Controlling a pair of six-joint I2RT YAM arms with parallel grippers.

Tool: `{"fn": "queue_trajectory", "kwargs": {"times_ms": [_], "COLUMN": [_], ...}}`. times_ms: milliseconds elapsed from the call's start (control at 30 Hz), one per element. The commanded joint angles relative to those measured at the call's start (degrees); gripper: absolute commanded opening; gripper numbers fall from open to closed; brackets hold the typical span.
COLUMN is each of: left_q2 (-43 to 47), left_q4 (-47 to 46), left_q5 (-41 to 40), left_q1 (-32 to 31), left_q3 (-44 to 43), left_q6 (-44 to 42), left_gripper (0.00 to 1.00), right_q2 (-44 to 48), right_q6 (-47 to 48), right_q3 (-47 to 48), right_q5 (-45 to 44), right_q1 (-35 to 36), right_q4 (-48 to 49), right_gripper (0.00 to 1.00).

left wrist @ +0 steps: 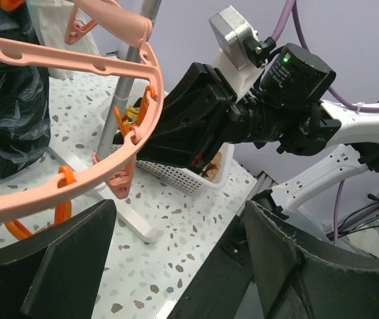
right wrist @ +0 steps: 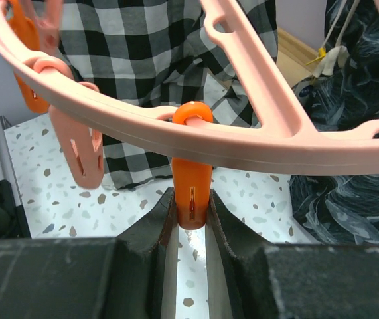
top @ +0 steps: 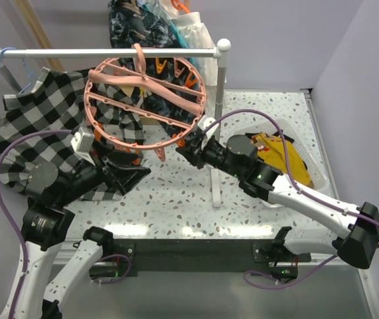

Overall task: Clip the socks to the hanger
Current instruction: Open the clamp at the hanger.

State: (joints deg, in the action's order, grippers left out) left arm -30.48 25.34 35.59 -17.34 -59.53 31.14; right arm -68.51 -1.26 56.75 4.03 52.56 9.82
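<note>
Where the speckled white terrazzo table (top: 176,193) spreads beneath both arms, we see a big black-and-white checkered shirt (top: 36,126) hanging from the left end of a white metal rail (top: 109,52). Its lower part drapes down behind our left arm.

Next to the shirt, the round salmon-pink plastic drying hanger (top: 143,80) hangs by its top hook from the same rail. It is tilted so that its ring and crossbars face the overhead camera, and small pink and orange clips dangle from its rim.

On the right side of the table stands a white perforated plastic basket (top: 314,174), partly hidden by our right arm. The mustard-yellow soft socks (top: 285,156) lie in it, well apart from the hanger.

Our left gripper (left wrist: 176,229) sits below the lower left edge of the ring. Its fingers are spread wide with nothing between them, and the rim passes above them without touching.

Our right gripper (right wrist: 190,222) reaches up to the lower right edge of the ring. Its fingers are pressed against both sides of the lower end of a small orange clip (right wrist: 192,189) that hangs from the rim. A pale pink clip (right wrist: 79,149) dangles just beside it, free of the fingers.
</note>
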Motion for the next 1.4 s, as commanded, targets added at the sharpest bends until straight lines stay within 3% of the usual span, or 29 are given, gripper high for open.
{"fn": "queue_trajectory", "kwargs": {"times_ms": [0, 167, 467, 667, 967, 1067, 1100, 1200, 1367], "left_q2": [-2.82, -4.06, -5.38, -5.64, -7.32, -6.79, -6.61, -6.17, -5.99], "left_q4": [-11.36, -21.11, -21.92, -15.86, -3.81, -2.41, -2.23, -1.53, -3.10], "left_q5": [3.43, 5.37, 3.25, -1.14, -9.31, -9.05, -9.14, -9.84, -9.32], "left_q1": [-0.15, -1.11, -1.90, -2.26, -2.34, -2.34, -2.34, -2.34, -2.34], "left_q3": [2.57, 6.00, 4.95, 4.95, 0.38, 0.38, 0.46, 0.99, 2.05], "left_q6": [7.09, 14.48, 15.10, 10.62, -3.09, -5.55, -6.34, -6.79, -6.09], "left_gripper": [0.82, 0.81, 0.79, 0.80, 0.83, 0.84, 0.84, 0.84, 0.84], "right_q2": [-0.04, -1.36, -2.68, -3.21, -2.68, -1.72, -1.37, 0.04, 2.15], "right_q6": [0.73, 0.82, -0.67, -1.82, -0.33, 0.55, 0.64, 0.64, -0.50], "right_q3": [3.36, 4.86, 5.39, 5.39, 6.61, 7.23, 7.23, 7.58, 8.46], "right_q5": [-1.31, -0.34, 0.62, 0.89, -2.71, -3.50, -3.85, -5.16, -4.74], "right_q1": [0.27, 0.18, 0.27, 0.18, 0.18, 0.18, 0.18, 0.18, 0.18], "right_q4": [0.19, -1.12, -1.12, -1.56, -5.51, -7.27, -7.45, -8.59, -9.38], "right_gripper": [0.00, 0.00, 0.00, 0.00, 0.00, 0.08, 0.19, 0.38, 0.56]}}
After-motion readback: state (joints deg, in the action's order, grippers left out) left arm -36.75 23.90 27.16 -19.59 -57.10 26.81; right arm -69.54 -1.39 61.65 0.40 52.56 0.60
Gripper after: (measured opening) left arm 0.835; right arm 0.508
